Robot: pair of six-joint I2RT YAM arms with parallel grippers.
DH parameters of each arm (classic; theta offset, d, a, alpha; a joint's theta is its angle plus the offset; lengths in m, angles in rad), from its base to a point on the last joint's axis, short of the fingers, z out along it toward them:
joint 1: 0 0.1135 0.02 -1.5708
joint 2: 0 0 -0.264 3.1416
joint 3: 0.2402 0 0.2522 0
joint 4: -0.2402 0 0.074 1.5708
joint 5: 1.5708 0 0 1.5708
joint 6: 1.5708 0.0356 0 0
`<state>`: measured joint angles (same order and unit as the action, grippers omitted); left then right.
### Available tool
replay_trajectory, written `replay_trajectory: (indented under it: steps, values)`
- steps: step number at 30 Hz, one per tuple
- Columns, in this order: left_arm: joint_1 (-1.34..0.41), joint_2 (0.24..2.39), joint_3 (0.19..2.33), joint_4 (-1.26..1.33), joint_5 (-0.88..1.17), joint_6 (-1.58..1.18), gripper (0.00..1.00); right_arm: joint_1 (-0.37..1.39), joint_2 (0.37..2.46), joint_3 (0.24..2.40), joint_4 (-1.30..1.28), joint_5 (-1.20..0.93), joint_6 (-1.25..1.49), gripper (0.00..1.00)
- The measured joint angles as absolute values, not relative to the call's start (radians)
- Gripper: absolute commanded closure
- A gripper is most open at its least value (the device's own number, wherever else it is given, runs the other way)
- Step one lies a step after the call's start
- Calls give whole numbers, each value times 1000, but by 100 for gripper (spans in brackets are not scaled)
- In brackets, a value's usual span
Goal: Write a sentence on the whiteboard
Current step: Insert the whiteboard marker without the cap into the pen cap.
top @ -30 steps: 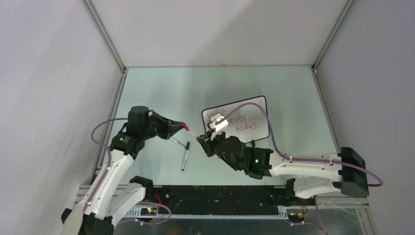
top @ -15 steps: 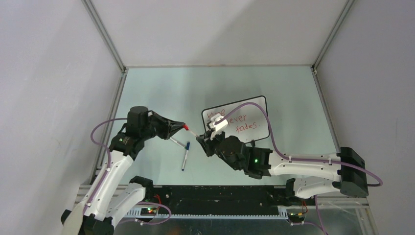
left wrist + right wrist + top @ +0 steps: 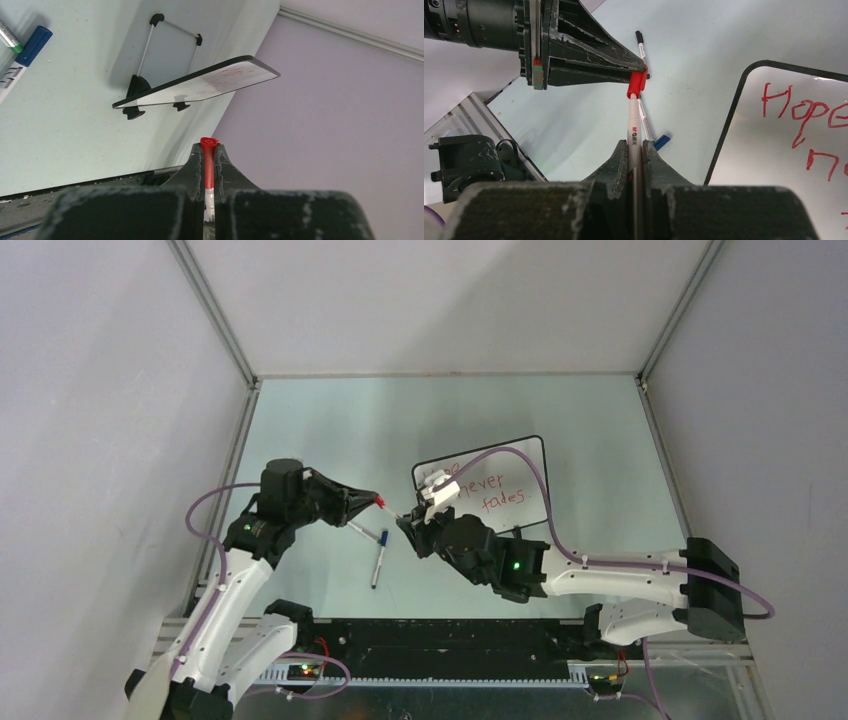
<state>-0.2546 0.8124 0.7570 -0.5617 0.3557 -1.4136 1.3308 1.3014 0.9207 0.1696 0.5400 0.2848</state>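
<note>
From where I stand, the left gripper (image 3: 378, 500) is clamped tight on the red cap (image 3: 637, 84) at the end of a white marker (image 3: 634, 132). The right gripper (image 3: 405, 523) pinches the barrel, so the pen bridges the two above the tabletop (image 3: 330, 420). Just right of them the whiteboard (image 3: 520, 472) stands propped, the sentence (image 3: 490, 490) in red on it. The right arm's wrist and purple cable (image 3: 507, 452) cross its near left part, and a blue-capped pen (image 3: 378, 558) and a second pen (image 3: 362, 531) lie below.
</note>
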Motion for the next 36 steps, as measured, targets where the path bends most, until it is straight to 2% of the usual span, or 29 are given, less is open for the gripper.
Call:
replay_trajectory:
  steps: [8, 14, 15, 24, 31, 33, 34, 35, 36]
  values:
    - [-255, 804, 751, -558, 359, -1414, 100, 1325, 1327, 930, 181, 539, 284, 100]
    - [-250, 777, 718, -548, 331, -1416, 100, 1326, 1426, 972, 231, 572, 247, 100]
    - [-249, 776, 714, -546, 321, -1418, 100, 1327, 1507, 1015, 272, 614, 211, 100]
    - [-254, 777, 662, -479, 190, -1433, 100, 1328, 1626, 1047, 384, 665, 107, 100]
    - [-326, 800, 648, -430, 67, -1459, 100, 1306, 1654, 1056, 401, 655, 76, 100]
    - [-331, 802, 648, -428, 50, -1458, 100, 1299, 1654, 1057, 400, 645, 78, 84]
    - [-331, 802, 649, -435, 44, -1455, 100, 1298, 1654, 1057, 397, 639, 78, 64]
    - [-331, 804, 653, -445, 42, -1447, 100, 1298, 1654, 1057, 393, 635, 81, 55]
    - [-329, 807, 662, -464, 40, -1436, 100, 1299, 1654, 1058, 389, 628, 89, 40]
